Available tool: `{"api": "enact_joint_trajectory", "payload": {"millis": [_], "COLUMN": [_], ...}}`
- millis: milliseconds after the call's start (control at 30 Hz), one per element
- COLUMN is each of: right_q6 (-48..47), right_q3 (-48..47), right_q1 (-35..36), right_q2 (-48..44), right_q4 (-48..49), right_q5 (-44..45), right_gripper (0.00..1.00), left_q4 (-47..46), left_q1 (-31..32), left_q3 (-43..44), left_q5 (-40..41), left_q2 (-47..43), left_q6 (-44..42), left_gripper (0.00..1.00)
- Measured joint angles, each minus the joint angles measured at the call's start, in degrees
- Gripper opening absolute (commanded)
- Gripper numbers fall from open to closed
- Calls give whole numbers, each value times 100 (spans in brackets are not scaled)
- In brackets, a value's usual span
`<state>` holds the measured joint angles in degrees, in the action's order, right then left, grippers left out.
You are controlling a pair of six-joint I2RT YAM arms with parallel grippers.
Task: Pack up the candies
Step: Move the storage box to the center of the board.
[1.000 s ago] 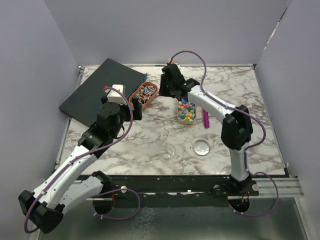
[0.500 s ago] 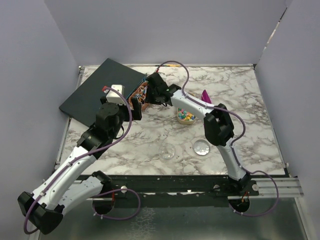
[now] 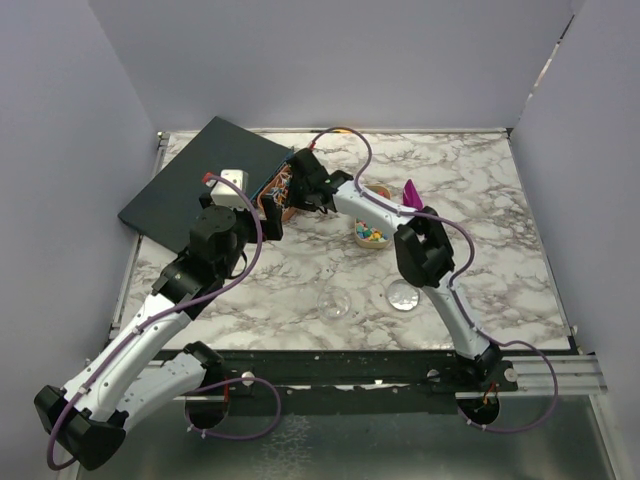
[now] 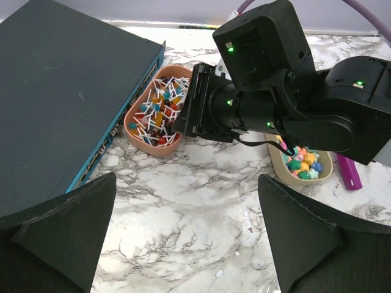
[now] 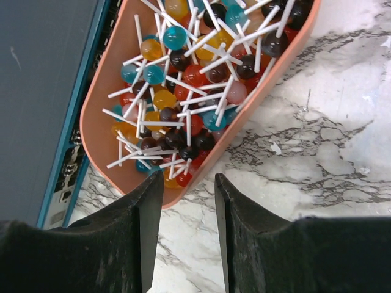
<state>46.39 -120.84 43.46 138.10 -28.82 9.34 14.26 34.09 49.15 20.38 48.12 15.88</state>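
The right end effector (image 5: pixel 186 207) hangs over the near end of a salmon-coloured oval tray (image 5: pixel 98 131) heaped with lollipops (image 5: pixel 183 73), its fingers (image 5: pixel 143 213) narrowly parted and pinching nothing, the tray's rim showing in the gap. The tray's left side runs just beside the teal edge of a dark box (image 4: pixel 55 91); its right side faces bare marble surface (image 4: pixel 201 201). Beyond the right arm, a beige tray (image 4: pixel 281 173) holds star-shaped candies (image 4: pixel 302 162), a magenta item (image 4: pixel 348 171) just beside it. The left end effector (image 4: pixel 186 180) waits spread wide and empty, with open marble between it and both trays. Two clear round dishes (image 3: pixel 333 303) (image 3: pixel 403 295) lie near the front edge.
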Motion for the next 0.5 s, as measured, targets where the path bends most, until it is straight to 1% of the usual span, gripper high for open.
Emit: {"api": "enact_joint_trajectory", "payload": {"millis": [333,400,500], "right_q6": [37,39,52], "right_q3": [-470,-470,-470], "right_q1": [0,0,0], "right_q2": [352,367,378], "right_q4": [-109,-109,-129], "right_q5": [20,44,90], "right_gripper": [41,39,33], "left_q4": [2,2,2], "left_q1": [0,0,0], "left_q3": [0,0,0], "left_q5": [0,2,0], "left_q2": [-24,-33,-50], "left_q6": [0,0,0], "left_gripper": [99,99,99]}}
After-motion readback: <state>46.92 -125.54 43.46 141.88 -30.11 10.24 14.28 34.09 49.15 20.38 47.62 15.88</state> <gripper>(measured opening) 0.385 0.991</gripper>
